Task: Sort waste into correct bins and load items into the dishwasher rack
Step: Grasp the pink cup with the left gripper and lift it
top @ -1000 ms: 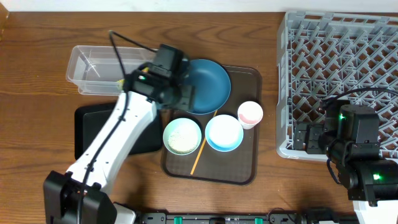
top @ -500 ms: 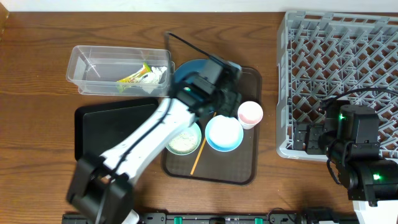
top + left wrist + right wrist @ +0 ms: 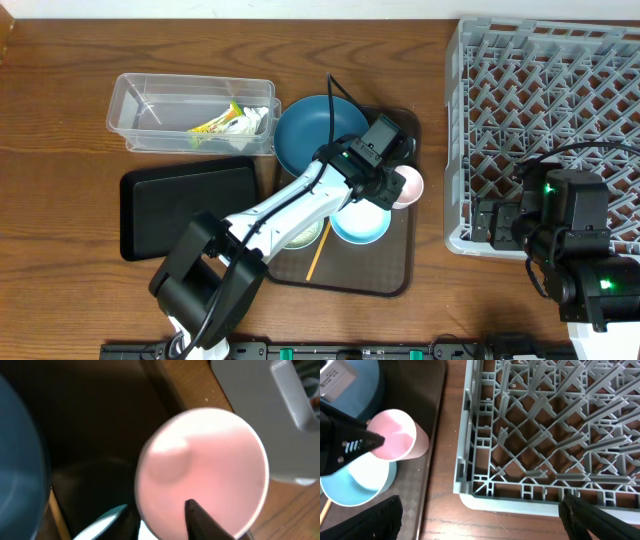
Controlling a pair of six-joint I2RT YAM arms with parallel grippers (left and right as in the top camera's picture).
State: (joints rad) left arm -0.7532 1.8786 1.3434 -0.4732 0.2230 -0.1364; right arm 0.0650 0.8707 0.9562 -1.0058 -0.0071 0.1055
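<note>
Small pink cup (image 3: 407,184): at the right edge of the brown tray (image 3: 372,268), in its far half, close to the rim there. Probably light and rigid, with a smooth wall likely to slip in hard fingers and perhaps to chip if knocked. Looks empty, so nothing to spill. Best taken by the rim wall, one finger inside the mouth and one outside, or across the body lower down for a steadier hold.

Long axis from base to mouth, near vertical, mouth up toward the overhead camera. Some side wall showing in the right wrist view, on the side away from the tray's middle; from tilt or only from the viewing angle, cannot tell.

Left gripper (image 3: 388,185) right at the cup, reaching from the tray's middle. One finger (image 3: 199,517) lying over the mouth just inside the rim, the other lost in blur outside the wall. Drawn close about the rim, yet whether clamped cannot be told.

Light blue bowl (image 3: 360,225) on the tray, just nearward of the cup. Pale mint bowl (image 3: 312,233) at the tray's left, mostly under the arm. Wooden stick (image 3: 318,262) between the two bowls. Dark blue plate (image 3: 305,135) over the tray's far left corner.

Dishwasher rack (image 3: 540,100) off the tray's right side. Right gripper (image 3: 480,507) beyond that same side, fingers spread wide, holding nothing.
</note>
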